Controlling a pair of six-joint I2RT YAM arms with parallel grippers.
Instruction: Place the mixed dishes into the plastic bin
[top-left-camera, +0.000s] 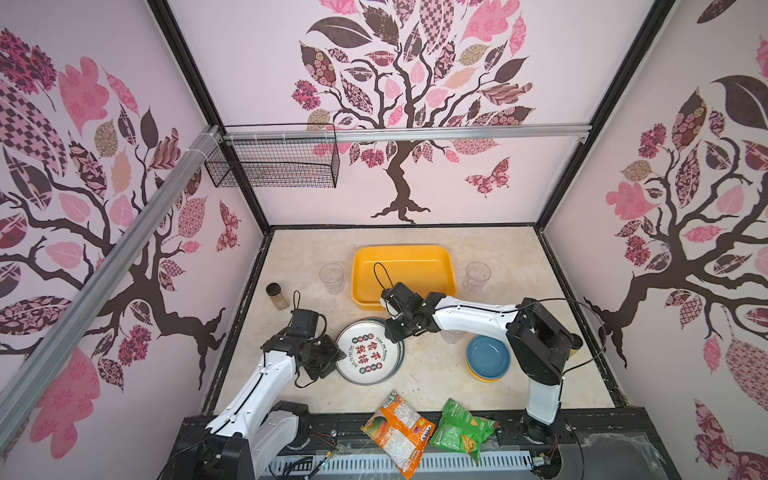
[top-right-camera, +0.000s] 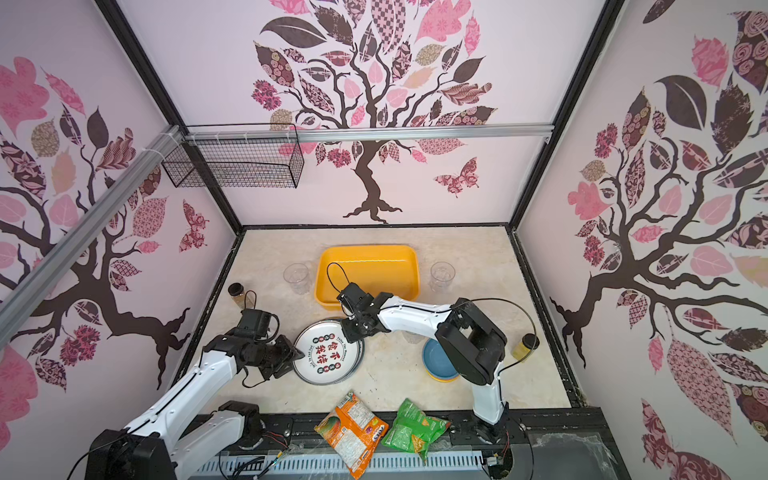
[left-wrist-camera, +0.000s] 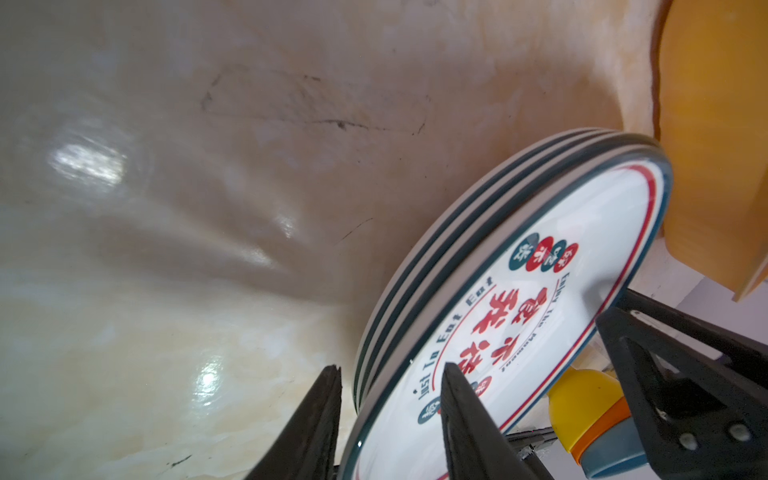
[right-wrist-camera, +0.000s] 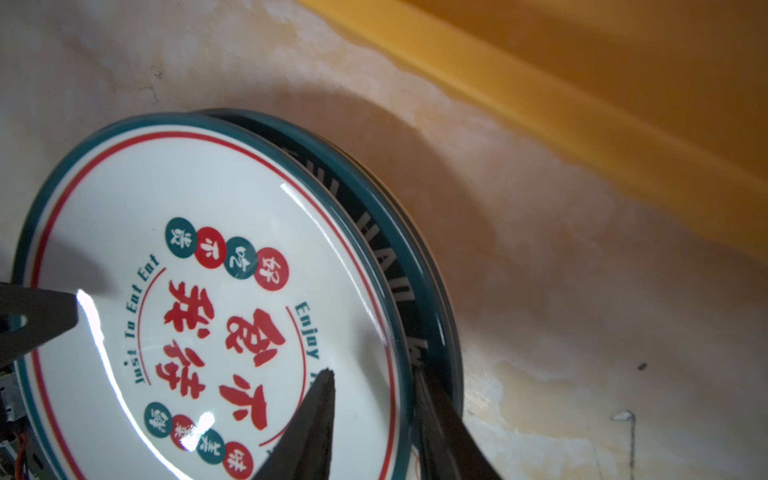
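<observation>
- Low in the middle of both top views, the stack of plates (top-left-camera: 370, 352) lies on the table (top-left-camera: 419, 374), just below the empty yellow bin (top-left-camera: 361, 266).
- The left gripper (left-wrist-camera: 390, 374) straddles the stack's left rim with its jaws partly apart. I cannot tell if it pinches. Taking several plates at once risks the lower ones sliding out.
- The right gripper (right-wrist-camera: 374, 374) straddles only the top plate (right-wrist-camera: 216, 199) at its upper-right rim, jaws narrow, and a firm clamp is not evident. The glazed rim could slip.
- Uneven lifting by the two arms could tilt the plate into the bin's near wall.
- The right forearm passes close to the bowls (top-left-camera: 488, 353), so a swing could knock them.
</observation>
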